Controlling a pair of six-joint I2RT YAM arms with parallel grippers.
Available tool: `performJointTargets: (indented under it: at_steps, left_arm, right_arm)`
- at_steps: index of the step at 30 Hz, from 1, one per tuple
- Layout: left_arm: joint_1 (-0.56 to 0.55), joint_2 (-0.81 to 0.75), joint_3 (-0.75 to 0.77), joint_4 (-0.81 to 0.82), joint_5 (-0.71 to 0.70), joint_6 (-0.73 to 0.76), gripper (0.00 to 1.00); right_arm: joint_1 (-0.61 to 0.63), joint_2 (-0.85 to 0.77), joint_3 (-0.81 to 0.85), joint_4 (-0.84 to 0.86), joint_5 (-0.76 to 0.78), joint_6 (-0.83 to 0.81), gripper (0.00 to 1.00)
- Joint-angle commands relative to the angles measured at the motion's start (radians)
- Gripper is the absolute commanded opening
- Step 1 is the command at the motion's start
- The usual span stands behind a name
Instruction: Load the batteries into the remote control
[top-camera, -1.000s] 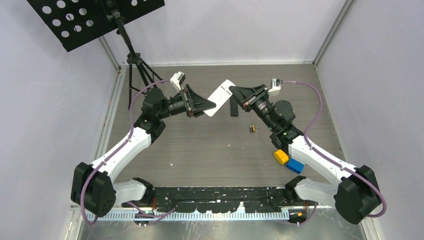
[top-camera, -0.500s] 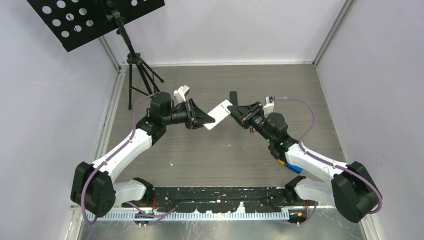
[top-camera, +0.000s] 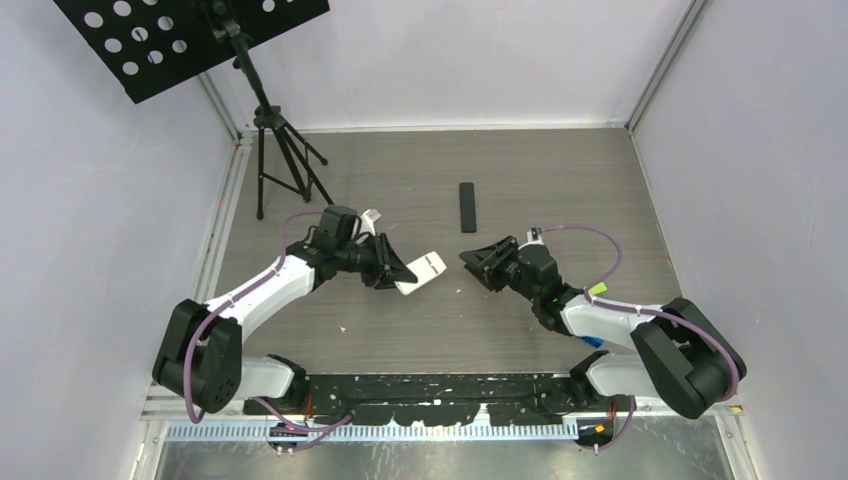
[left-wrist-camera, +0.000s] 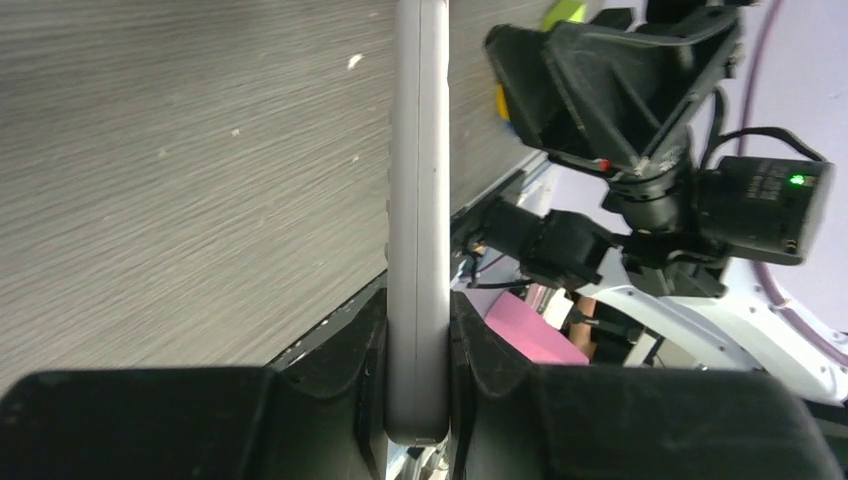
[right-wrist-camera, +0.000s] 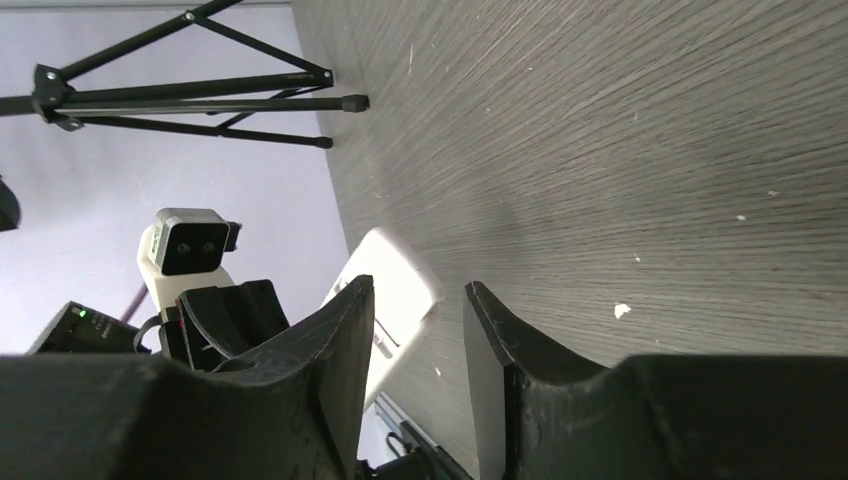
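My left gripper (top-camera: 397, 272) is shut on the near end of the white remote control (top-camera: 424, 271), which it holds low over the table. In the left wrist view the remote (left-wrist-camera: 418, 180) stands edge-on, clamped between both fingers (left-wrist-camera: 490, 350). Just to its right, my right gripper (top-camera: 478, 262) points at the remote with a gap between them. It stands open and empty in the right wrist view (right-wrist-camera: 420, 292), the remote (right-wrist-camera: 395, 275) beyond its tips. The batteries are hidden in every view.
A flat black strip (top-camera: 466, 206) lies on the table behind the grippers. A black tripod (top-camera: 280, 160) stands at the back left, with a perforated black panel (top-camera: 180, 35) above it. A bit of a blue block (top-camera: 594, 341) shows under the right arm.
Both arms have drawn back toward the near edge. The left one carried the remote down and nearer. The right jaws have opened wider, and the right arm now covers the spot where batteries lay.
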Motion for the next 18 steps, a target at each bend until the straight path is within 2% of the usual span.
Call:
performJointTargets:
  at_steps: [1, 6, 12, 18]
  left_arm:
    - [0.002, 0.017, 0.075, -0.168, -0.044, 0.194, 0.0]
    - [0.002, 0.063, 0.147, -0.303, -0.059, 0.334, 0.0]
    - [0.002, 0.088, 0.17, -0.338, -0.028, 0.414, 0.0]
    - [0.002, 0.063, 0.208, -0.411, 0.023, 0.495, 0.0]
  right_arm:
    - [0.0, 0.008, 0.018, 0.026, 0.025, -0.092, 0.45]
    - [0.0, 0.053, 0.11, -0.041, -0.108, -0.254, 0.68]
    - [0.029, 0.233, 0.233, -0.046, -0.299, -0.36, 0.74]
    - [0.076, 0.386, 0.249, 0.187, -0.396, -0.324, 0.81]
